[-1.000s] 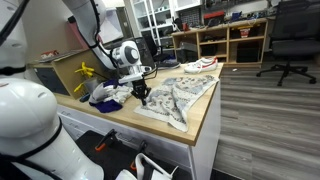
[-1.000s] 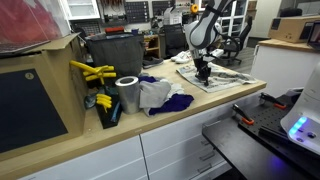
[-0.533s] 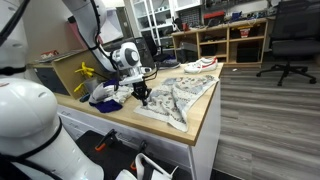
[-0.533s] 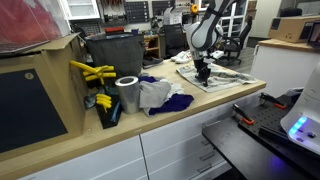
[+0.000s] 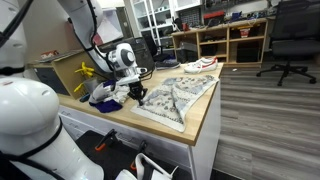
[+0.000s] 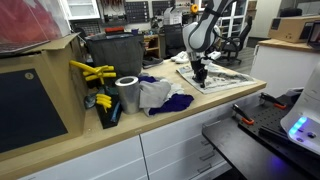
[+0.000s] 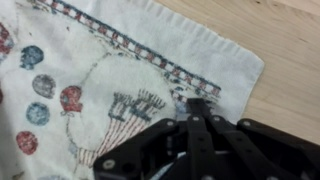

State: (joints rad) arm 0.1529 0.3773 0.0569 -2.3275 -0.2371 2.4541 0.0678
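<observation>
Bare countertop (image 7: 280, 50) flanks the towel (image 7: 110, 70); a rag pile (image 5: 105, 93) crowds nearby.

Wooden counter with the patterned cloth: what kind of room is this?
Probably a workshop or robotics lab: yellow-handled tools sit on the light wooden counter, open wooden shelves full of gear stand behind, and a black swivel office chair is nearby.

In an exterior view, the closed gripper (image 5: 140, 94) touches the patterned cloth (image 5: 178, 100) on the surface (image 5: 203, 113); crumpled rags (image 5: 105, 95) lie at its nine o'clock.
</observation>
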